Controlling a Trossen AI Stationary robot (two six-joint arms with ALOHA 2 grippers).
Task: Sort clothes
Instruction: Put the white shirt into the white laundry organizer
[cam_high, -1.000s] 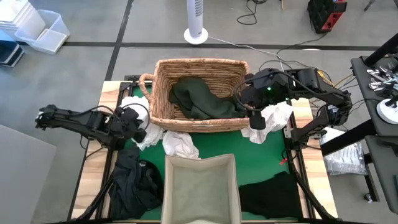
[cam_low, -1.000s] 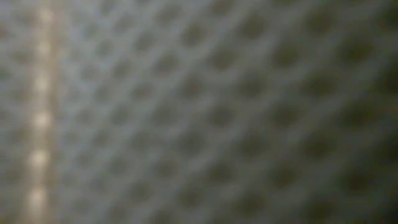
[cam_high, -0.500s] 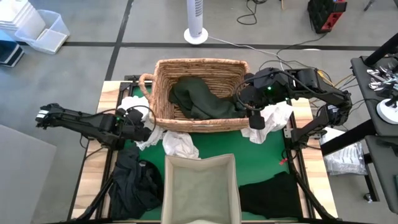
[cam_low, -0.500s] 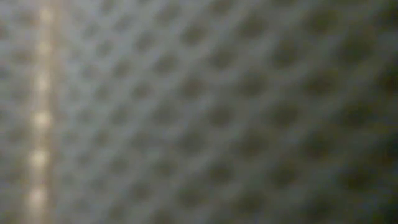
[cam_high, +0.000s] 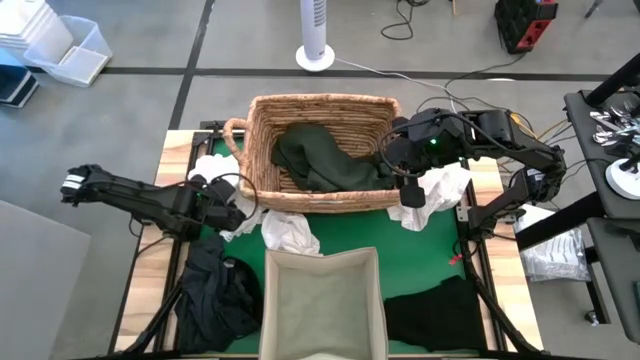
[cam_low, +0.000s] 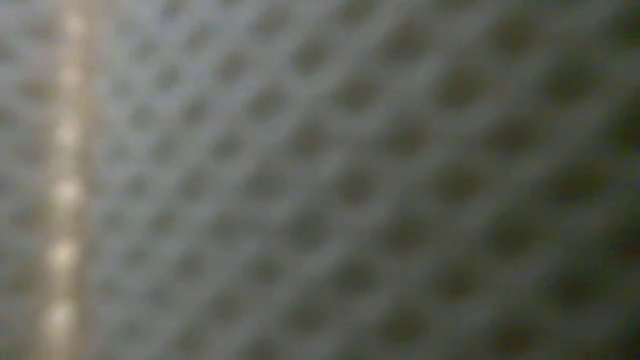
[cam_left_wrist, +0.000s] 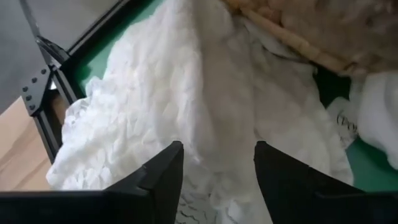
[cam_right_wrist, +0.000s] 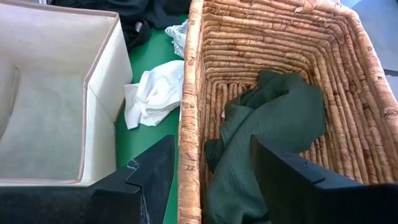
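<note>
Grey floor surrounds my table, and its green mat (cam_high: 432, 245) carries everything. Biggest is the wicker basket (cam_high: 262, 150) at twelve o'clock, with a dark green garment (cam_high: 320, 158) already inside; the beige fabric bin (cam_high: 322, 305) sits at six. Black clothes (cam_high: 215, 290) lie at seven and five.

My left gripper (cam_left_wrist: 217, 163) hangs about half open and still opening, holding nothing, over the white lace garment (cam_left_wrist: 155, 106) at nine o'clock, just beside the basket wall. To do this well I judge I should drop straight down, pinch a thick fold (thin lace may slip), then lift clear before swinging toward the bin.

My right gripper (cam_right_wrist: 211, 163), fingers apart and empty, waits over the basket's two-o'clock rim.
</note>
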